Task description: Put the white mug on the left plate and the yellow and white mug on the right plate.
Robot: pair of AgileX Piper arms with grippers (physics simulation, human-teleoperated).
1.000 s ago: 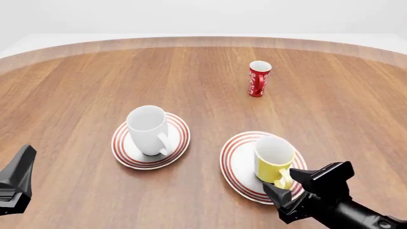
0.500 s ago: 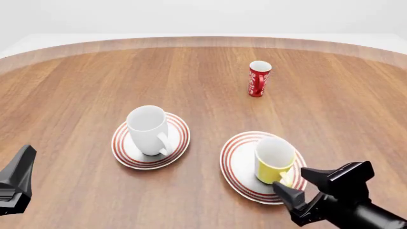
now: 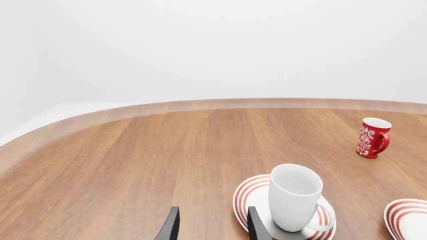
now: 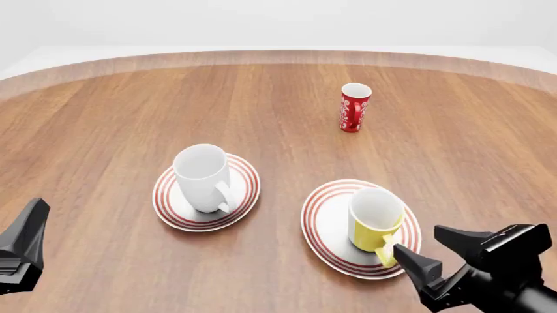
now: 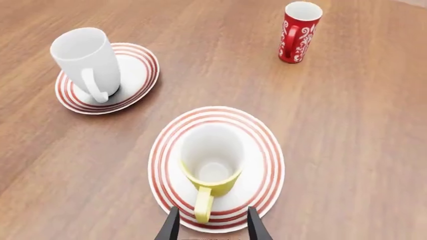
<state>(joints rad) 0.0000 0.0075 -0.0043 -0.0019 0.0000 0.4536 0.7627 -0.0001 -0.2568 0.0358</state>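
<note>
Front view: three mugs, two plates, two grippers on one wooden table (image 4: 113,111). White mug (image 4: 203,176) stands upright on the left plate (image 4: 169,208), handle toward the camera. Yellow mug (image 4: 375,219) stands upright on the right plate (image 4: 324,228), handle toward the camera. Red mug (image 4: 353,107) stands alone farther back, well apart from both plates. Right gripper (image 4: 431,251) is low at the right corner, just beside the yellow mug's handle but not touching it, jaws apart, holding nothing. Left gripper (image 4: 22,251) is at the left edge, well apart from the white mug; only one dark finger shows, so jaw state can't be told here.

Left wrist view: one white mug (image 3: 293,196) on its ringed plate (image 3: 245,197), one red mug (image 3: 372,137) near the far table edge, and a sliver of the second plate (image 3: 407,220) at the frame border. Two finger tips (image 3: 169,227) of the left gripper (image 3: 210,227) show with a clear gap, nothing between them.

Right wrist view: three mugs, two plates. Yellow mug (image 5: 210,160), white inside, sits centred on the right plate (image 5: 267,170); white mug (image 5: 85,61) on the left plate (image 5: 140,75); red mug (image 5: 298,31) apart on bare wood. Right gripper (image 5: 211,225) fingers (image 5: 254,225) stand either side of the yellow handle, probably not touching, jaws open.
</note>
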